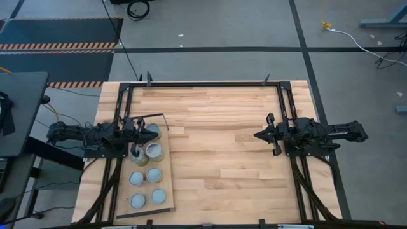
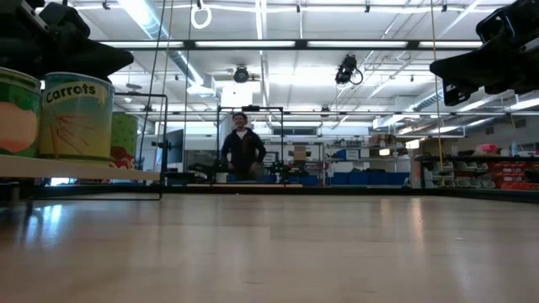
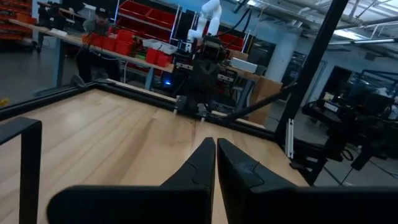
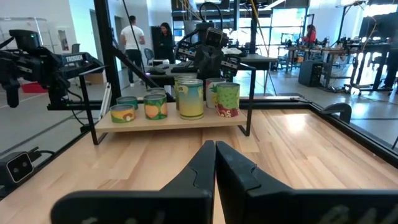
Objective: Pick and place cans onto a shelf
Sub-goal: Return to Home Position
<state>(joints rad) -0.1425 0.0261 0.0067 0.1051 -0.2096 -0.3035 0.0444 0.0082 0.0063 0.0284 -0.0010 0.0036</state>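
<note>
**Overhead view.** The shelf (image 1: 166, 186), a pale board, lies along the left edge of the worktop (image 1: 222, 146). A thin black wire frame (image 1: 152, 116) stands at its far end. The cans (image 1: 154, 175) stand on the board roughly in two columns, showing seven grey lids. One lid is partly covered by the left arm, so another can may be hidden under it. The left end effector (image 1: 142, 129) hangs above the cans at the frame end of the shelf. The right end effector (image 1: 259, 135) is held over bare wood on the right half of the worktop, well apart from the shelf and pointing toward it.

**Wrist views.** The fingers (image 3: 202, 157) of the left end effector are pressed together with nothing between them. They point across the worktop at the opposite arm. The right end effector (image 4: 215, 148) is likewise closed and empty. Beyond it the shelf (image 4: 168, 123) stands raised on black legs, carrying upright cans (image 4: 191, 98) with green, yellow and pale labels.

**Table-level view.** A can labelled "Carrots" (image 2: 77, 116) stands upright on the shelf edge (image 2: 80, 175) between two other cans. Both arms are held high above the worktop. A person (image 2: 242, 148) stands far back in the room.
</note>
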